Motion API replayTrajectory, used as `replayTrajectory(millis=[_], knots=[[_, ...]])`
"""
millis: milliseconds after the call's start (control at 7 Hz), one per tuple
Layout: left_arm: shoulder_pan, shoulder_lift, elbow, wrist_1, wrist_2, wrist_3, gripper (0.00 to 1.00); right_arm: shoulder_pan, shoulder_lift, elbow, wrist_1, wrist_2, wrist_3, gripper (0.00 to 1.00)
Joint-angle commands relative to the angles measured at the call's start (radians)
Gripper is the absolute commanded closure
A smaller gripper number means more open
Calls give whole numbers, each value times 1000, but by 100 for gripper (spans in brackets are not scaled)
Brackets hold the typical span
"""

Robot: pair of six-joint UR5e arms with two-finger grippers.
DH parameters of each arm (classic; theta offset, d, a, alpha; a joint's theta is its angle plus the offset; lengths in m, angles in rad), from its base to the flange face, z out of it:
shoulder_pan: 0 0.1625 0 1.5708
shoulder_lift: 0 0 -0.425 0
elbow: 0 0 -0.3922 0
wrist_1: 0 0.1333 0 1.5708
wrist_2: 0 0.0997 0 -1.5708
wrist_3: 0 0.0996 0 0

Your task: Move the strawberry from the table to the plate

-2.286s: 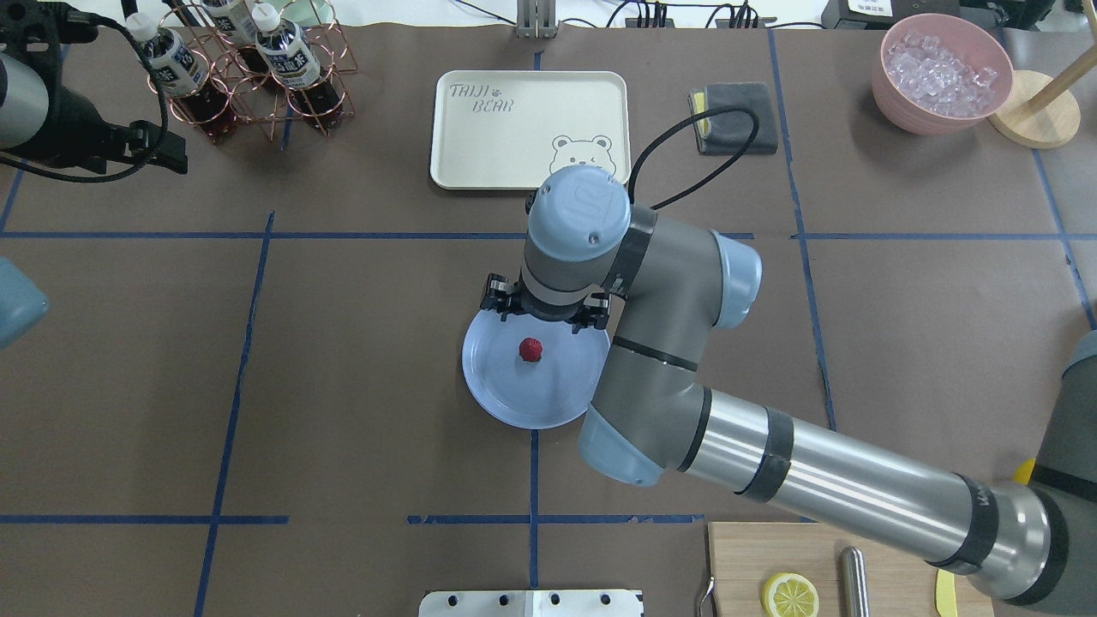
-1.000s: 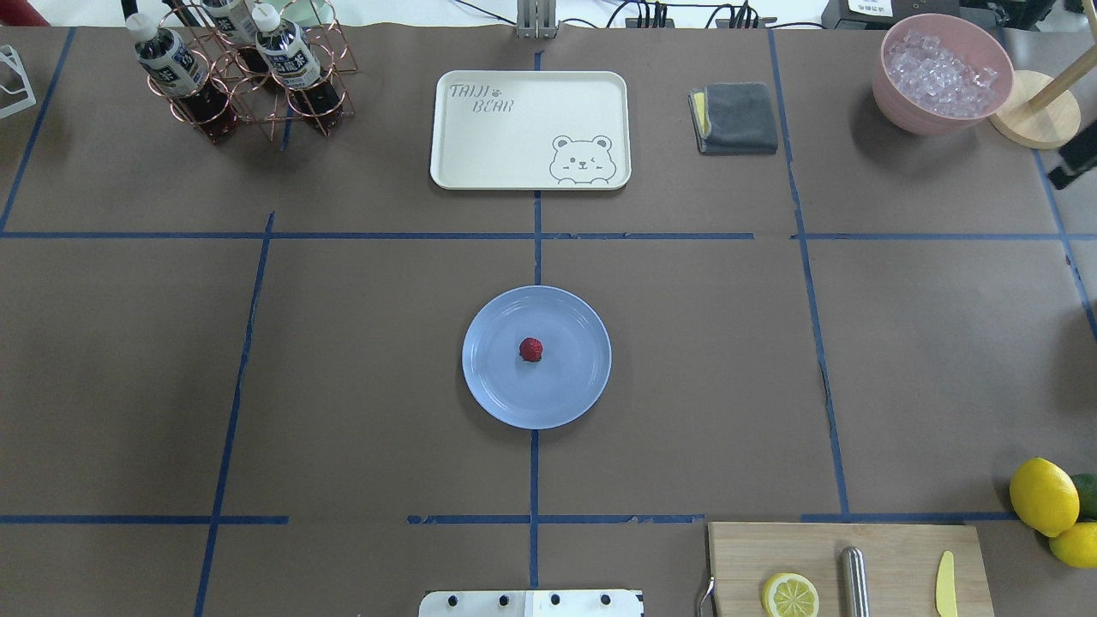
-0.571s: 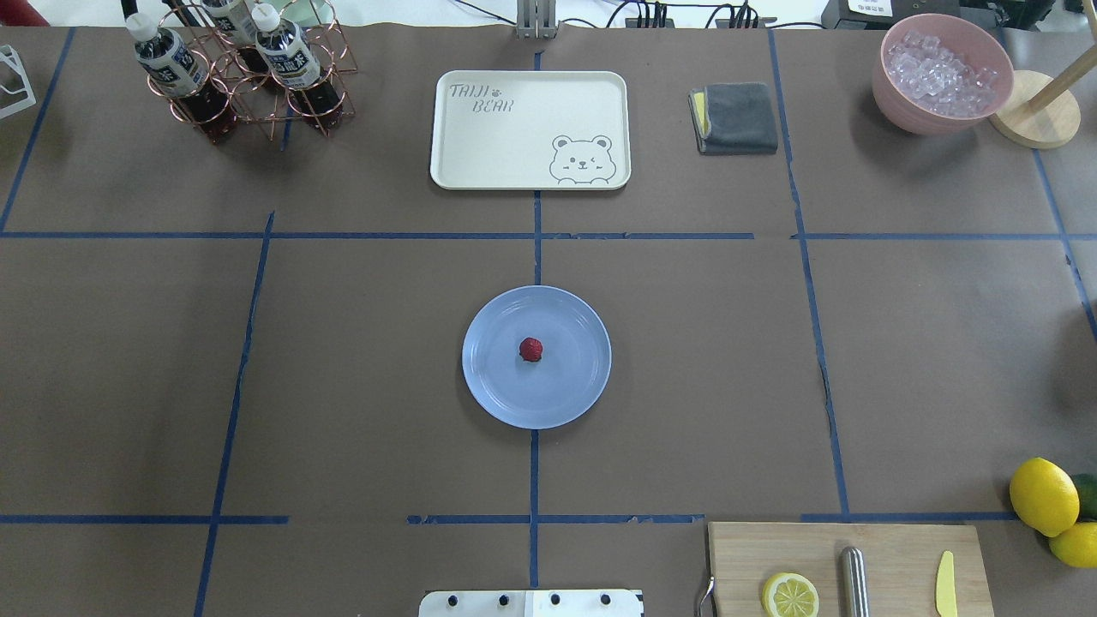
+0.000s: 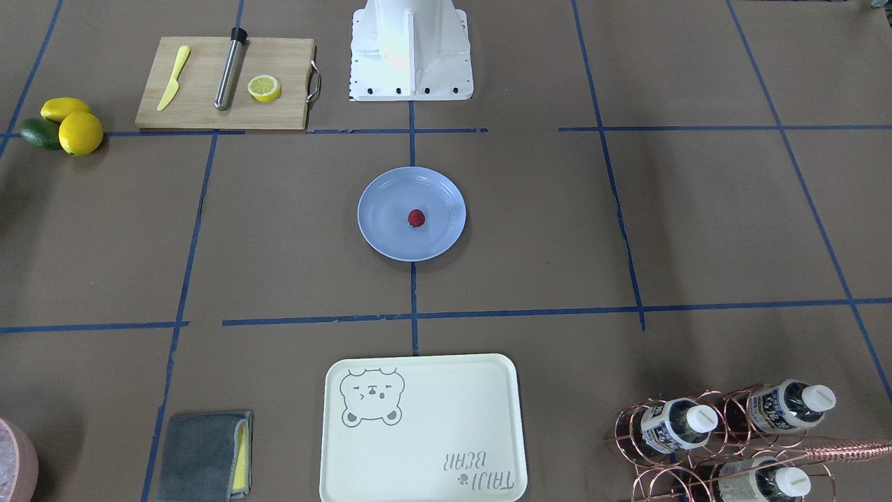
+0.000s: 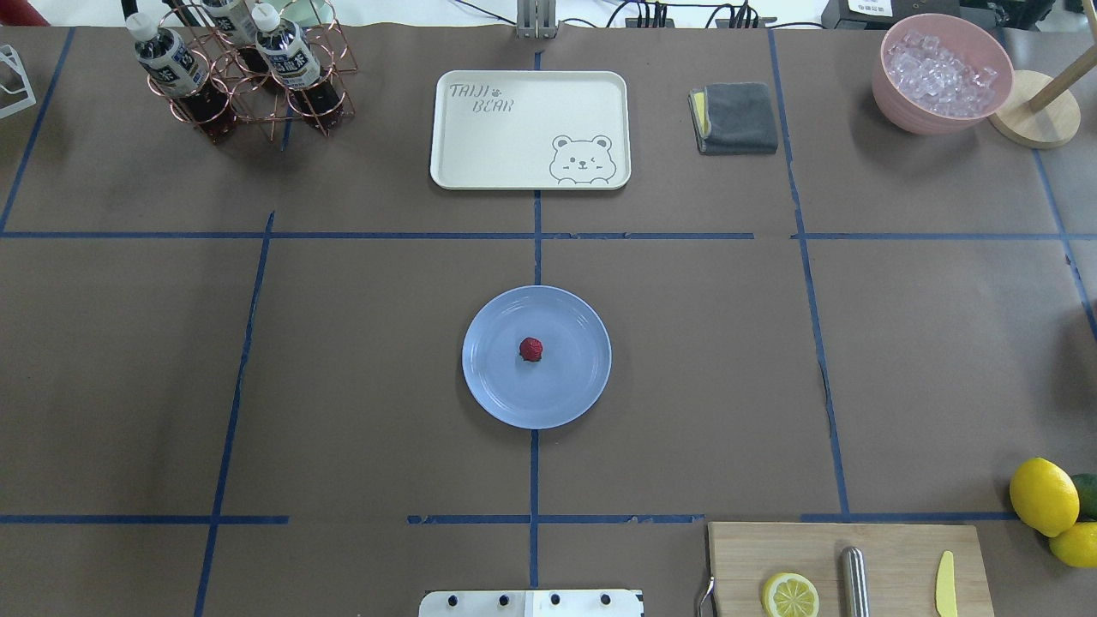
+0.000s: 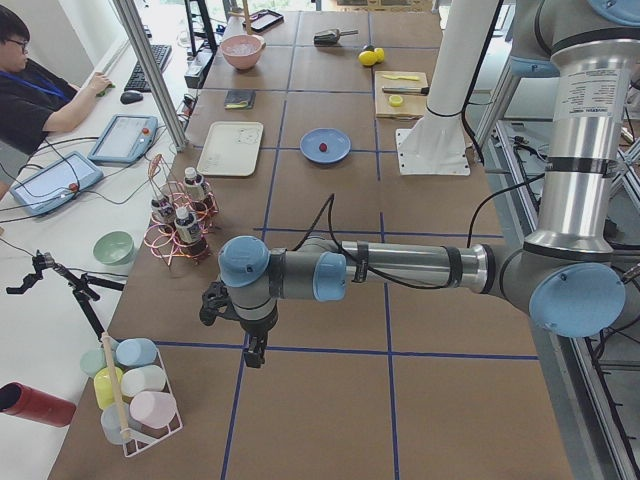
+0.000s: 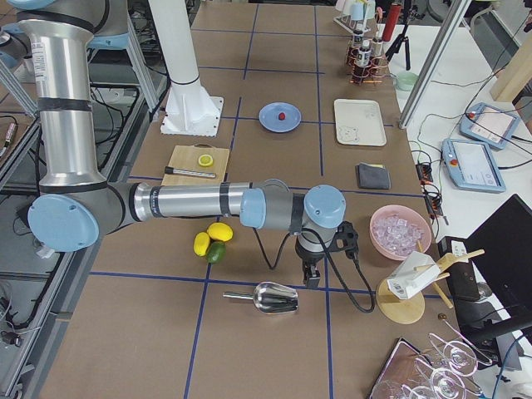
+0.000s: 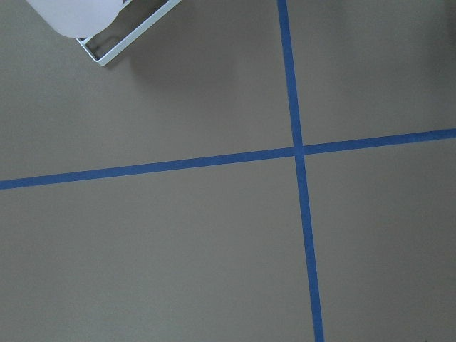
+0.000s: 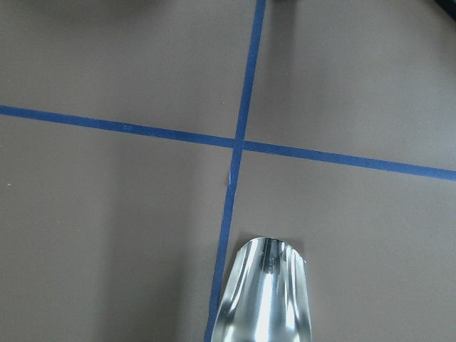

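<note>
The small dark-red strawberry (image 5: 530, 349) (image 4: 416, 217) lies near the middle of the light-blue plate (image 5: 566, 390) (image 4: 387, 233) at the centre of the brown table (image 5: 360, 343). No gripper is near it. My left gripper (image 6: 255, 352) shows only in the exterior left view, hanging over the table's left end far from the plate (image 6: 338, 140). My right gripper (image 7: 310, 274) shows only in the exterior right view, over the table's right end beside a metal scoop (image 7: 274, 298). Both are wide open.
A cream bear tray (image 5: 530, 128), a bottle rack (image 5: 244, 73), a grey cloth (image 5: 735, 117) and a pink ice bowl (image 5: 943, 73) line the far side. The cutting board (image 5: 848, 570) and lemons (image 5: 1044, 497) sit near right. A cup rack (image 6: 135, 385) stands beside the left gripper.
The right arm that hung over the plate's far edge has pulled away out of the overhead view, and the left arm has gone too. The strawberry stays on the plate.
</note>
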Motion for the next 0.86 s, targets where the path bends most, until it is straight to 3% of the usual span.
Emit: replayTrajectory(millis=[0,714], knots=[[0,0,-1,-2,0,0,0,14,-26,-17,59,1,10,0],[0,2,-2,0,0,0,0,15,-28,-9,63,46,102,0]])
